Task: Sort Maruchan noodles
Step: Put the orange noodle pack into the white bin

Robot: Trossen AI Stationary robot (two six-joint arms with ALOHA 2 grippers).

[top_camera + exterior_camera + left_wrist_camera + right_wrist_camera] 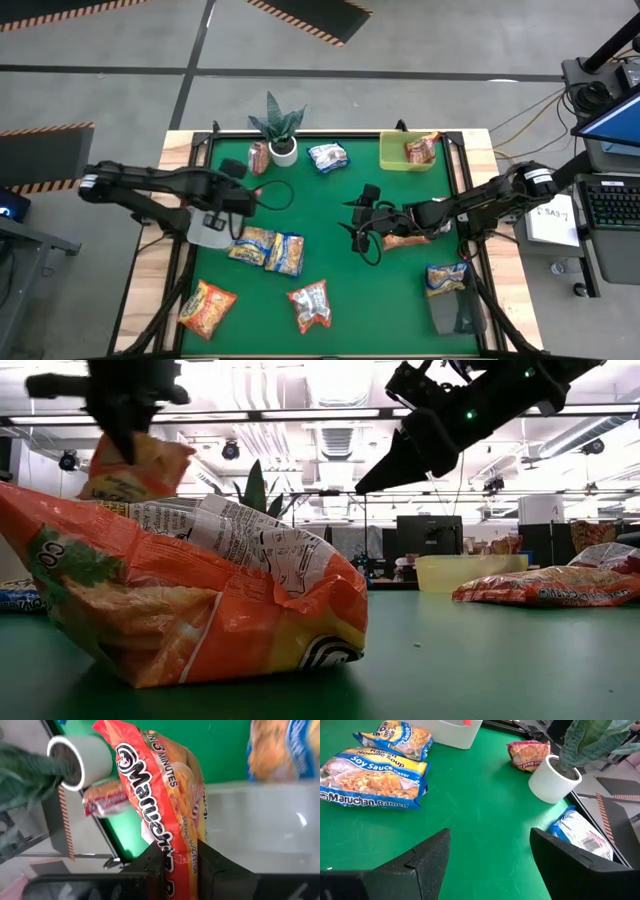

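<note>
My left gripper [240, 200] hangs over the table's left half, above a clear bin [210, 235], shut on an orange-red Maruchan packet [165, 795]. In the low view that packet [132, 468] dangles under the gripper [125, 415]. My right gripper [490, 860] stands open over the green mat at the table's middle [360, 225], nothing between its fingers; an orange packet [408, 238] lies flat behind it, under the arm. Other packets lie flat on the mat: two yellow-and-blue ones [270, 250], an orange one [207, 308], a red-silver one [311, 305]. My left gripper pinches one short end of the orange-red packet [181, 862] between its two fingers [155, 867]. The fingers come steeply from above. The packet hangs lengthwise below them, lifted clear of the table and the bin.
A potted plant in a white pot [282, 140] stands at the far edge, a red packet [258, 157] and a blue-white packet [328, 157] beside it. The lime tray [392, 150] at the far right holds a packet [422, 148]. A second clear bin [455, 312] and a yellow-blue packet [447, 277] sit near right.
</note>
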